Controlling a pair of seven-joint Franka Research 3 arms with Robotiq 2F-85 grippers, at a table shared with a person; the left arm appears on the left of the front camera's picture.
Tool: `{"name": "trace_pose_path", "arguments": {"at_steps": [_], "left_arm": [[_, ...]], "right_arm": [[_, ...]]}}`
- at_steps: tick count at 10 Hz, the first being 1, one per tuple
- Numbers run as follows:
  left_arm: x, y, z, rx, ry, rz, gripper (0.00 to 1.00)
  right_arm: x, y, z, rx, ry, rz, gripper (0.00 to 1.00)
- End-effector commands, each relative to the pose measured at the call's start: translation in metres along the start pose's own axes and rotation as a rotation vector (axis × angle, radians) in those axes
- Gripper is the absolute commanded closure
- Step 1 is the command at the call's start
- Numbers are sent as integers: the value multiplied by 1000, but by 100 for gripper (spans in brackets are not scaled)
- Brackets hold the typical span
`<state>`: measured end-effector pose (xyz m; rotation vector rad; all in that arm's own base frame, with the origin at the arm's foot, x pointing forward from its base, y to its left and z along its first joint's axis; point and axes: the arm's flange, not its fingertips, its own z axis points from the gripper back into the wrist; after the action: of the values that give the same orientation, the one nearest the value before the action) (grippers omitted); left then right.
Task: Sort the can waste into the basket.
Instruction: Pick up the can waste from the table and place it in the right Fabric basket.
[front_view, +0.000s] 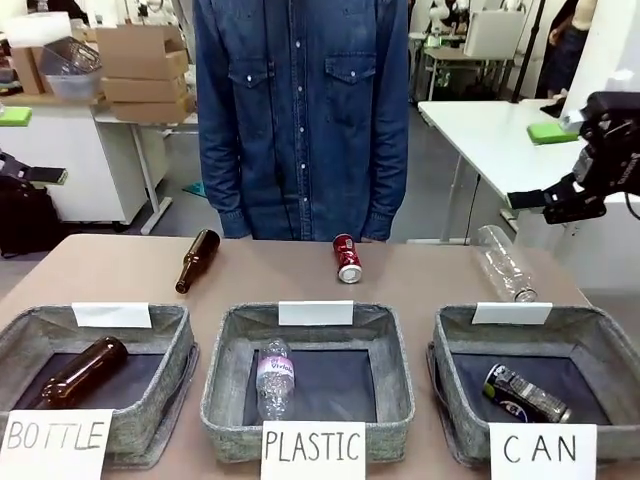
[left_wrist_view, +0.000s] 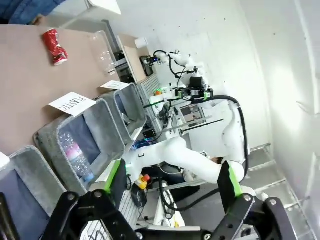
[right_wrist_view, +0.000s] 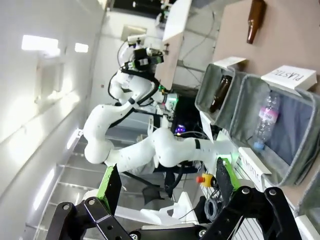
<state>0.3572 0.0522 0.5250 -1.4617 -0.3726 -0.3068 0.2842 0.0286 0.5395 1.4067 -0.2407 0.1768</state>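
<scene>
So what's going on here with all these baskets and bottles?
It's a rubbish-sorting job, partly done. One dark can already lies in the CAN basket, while a red can lies on the table in front of a person standing at the far side. A brown bottle and a clear plastic bottle also lie loose there. The right gripper and the left gripper are both open and empty, up off the table.

Behind the brown desk (front_view: 100, 265), cardboard boxes (front_view: 145, 65) sit stacked on a white table (front_view: 140, 117) at left, a long white bench (front_view: 490, 130) stands right, grey floor (front_view: 430, 190) between.
</scene>
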Motion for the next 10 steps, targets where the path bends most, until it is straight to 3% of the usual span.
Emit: {"name": "trace_pose_path", "arguments": {"at_steps": [1, 10], "left_arm": [[3, -37, -8, 62, 16, -42, 4], [3, -37, -8, 62, 16, -42, 4]], "right_arm": [[-8, -2, 7, 6, 37, -5, 0], [-8, -2, 7, 6, 37, -5, 0]]}}
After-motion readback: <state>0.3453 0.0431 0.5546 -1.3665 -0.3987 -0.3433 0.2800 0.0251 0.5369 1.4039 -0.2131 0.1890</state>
